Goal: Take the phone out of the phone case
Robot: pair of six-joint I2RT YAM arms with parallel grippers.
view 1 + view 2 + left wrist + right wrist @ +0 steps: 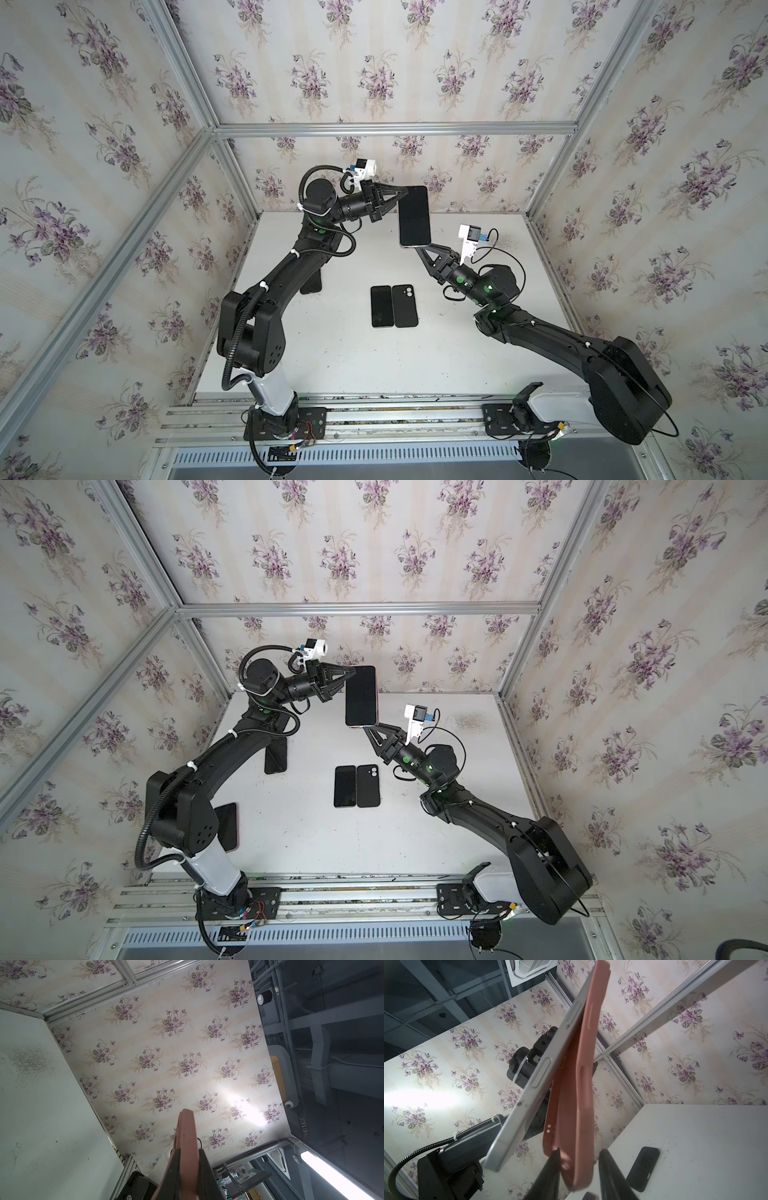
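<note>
Left fingers (173, 1174) are pinched shut on one end of the pink case (187, 1136); with them I hold it in the air above the tabletop (457, 353). Right fingers (550, 1176) stand narrowly apart, straddling the opposite end of the case: one finger touches it, the other shows a slim gap. The phone (414, 216) faces up in both top views, screen dark. At my right-hand end its silver edge stands clear of the case. Toward the left-hand end the two converge, and I cannot tell whether the phone is seated there. A second dark phone (382, 306) lies flat on the tabletop.
</note>
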